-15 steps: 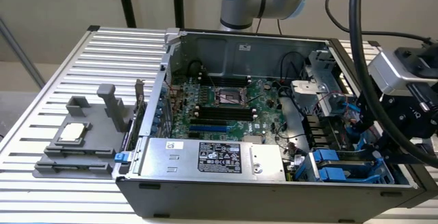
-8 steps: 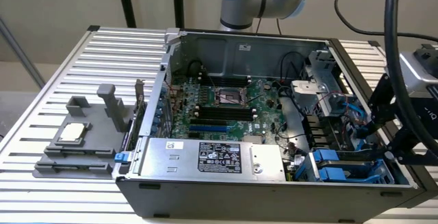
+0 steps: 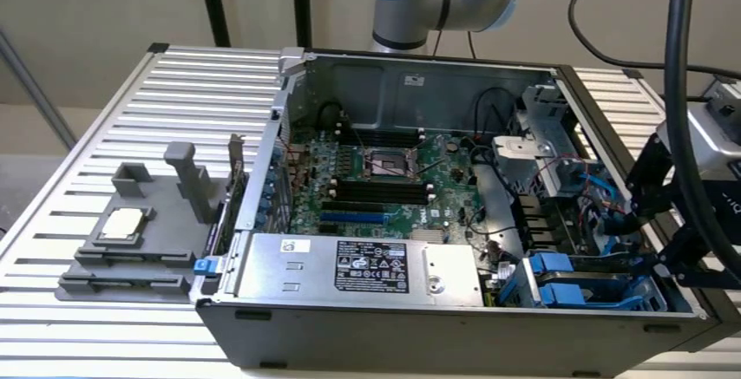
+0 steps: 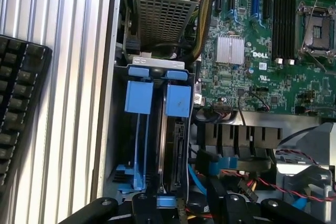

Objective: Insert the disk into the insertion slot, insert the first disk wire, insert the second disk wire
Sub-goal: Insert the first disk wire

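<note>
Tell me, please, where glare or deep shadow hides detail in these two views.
Exterior view: the light is even, with a soft sheen on the silver power supply and deeper shade in the case corner by the insertion slot. Wrist view: the small heatsink glares near-white, while the slot's inner bay is dark.

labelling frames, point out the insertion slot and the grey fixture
insertion slot [image 4: 139, 97]: wrist view, on a blue latch tab
grey fixture [image 3: 187, 171]: exterior view, on its taller upright post
</note>
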Motion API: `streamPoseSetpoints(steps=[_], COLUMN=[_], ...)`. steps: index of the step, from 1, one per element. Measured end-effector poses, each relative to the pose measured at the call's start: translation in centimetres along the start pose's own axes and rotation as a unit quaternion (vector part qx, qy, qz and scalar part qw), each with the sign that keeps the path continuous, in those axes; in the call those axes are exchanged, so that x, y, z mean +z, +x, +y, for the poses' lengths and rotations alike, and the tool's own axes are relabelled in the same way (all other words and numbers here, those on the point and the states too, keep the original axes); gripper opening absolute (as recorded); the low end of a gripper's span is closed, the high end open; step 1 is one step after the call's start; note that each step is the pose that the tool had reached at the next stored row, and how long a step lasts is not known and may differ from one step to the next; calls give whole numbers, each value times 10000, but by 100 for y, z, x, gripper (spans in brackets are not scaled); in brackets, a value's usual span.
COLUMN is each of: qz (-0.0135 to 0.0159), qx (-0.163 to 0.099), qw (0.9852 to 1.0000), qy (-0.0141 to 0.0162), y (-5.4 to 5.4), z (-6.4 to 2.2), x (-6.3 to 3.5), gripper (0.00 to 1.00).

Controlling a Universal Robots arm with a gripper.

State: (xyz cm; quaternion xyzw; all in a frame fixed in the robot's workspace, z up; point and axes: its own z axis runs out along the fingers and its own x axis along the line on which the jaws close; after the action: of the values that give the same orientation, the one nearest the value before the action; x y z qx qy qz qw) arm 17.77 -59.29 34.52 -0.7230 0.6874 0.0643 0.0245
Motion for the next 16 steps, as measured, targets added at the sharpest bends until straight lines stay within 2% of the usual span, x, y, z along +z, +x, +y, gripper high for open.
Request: streamPoseSetpoints(steps=[6,7,8,10,11,16], qz=[-18,-19,-19,-17,-17,-15], qx=[-64,-75,-85,-106,-115,-149], qw=[10000,10000,10000,9999,9999,9999], qy=[-7,-9,-10,-13,-14,-18], y=[5,5,5,5,5,5], z=[-19,-21,-23,-26,-27,-27], x=[24,25,26,24,25,23], gripper=[49,46,40,40,33,33])
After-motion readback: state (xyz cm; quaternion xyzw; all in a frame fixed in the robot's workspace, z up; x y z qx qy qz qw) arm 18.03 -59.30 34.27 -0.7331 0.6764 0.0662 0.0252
